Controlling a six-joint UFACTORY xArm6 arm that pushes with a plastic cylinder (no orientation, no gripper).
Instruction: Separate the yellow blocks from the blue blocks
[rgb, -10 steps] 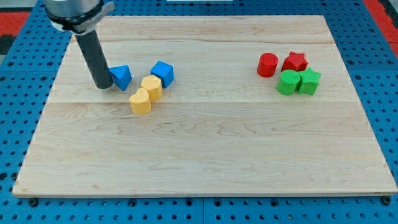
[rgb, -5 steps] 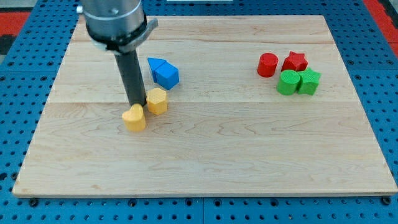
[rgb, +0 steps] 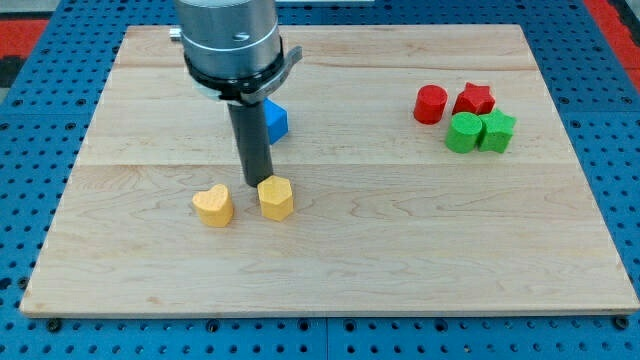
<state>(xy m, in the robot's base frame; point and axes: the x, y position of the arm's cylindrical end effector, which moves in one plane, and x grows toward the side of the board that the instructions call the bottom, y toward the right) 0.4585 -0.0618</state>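
Observation:
My tip (rgb: 255, 182) rests on the board just above the yellow hexagonal block (rgb: 275, 198), touching or nearly touching its top-left edge. A yellow heart-shaped block (rgb: 213, 206) lies a little to the left of it, apart from the tip. A blue block (rgb: 275, 119) shows behind the rod, toward the view's top; the rod hides most of the blue blocks, so their shapes are unclear. The yellow blocks lie below the blue ones with a gap between them.
At the view's right a red cylinder (rgb: 431, 104), a red star (rgb: 474, 99), a green cylinder (rgb: 463, 132) and a green star-like block (rgb: 497, 131) sit clustered. The wooden board (rgb: 340, 260) lies on a blue pegboard.
The rod moved right and down the view. The yellow hexagonal block was pushed down and right, away from the blue blocks; the yellow heart shifted slightly down.

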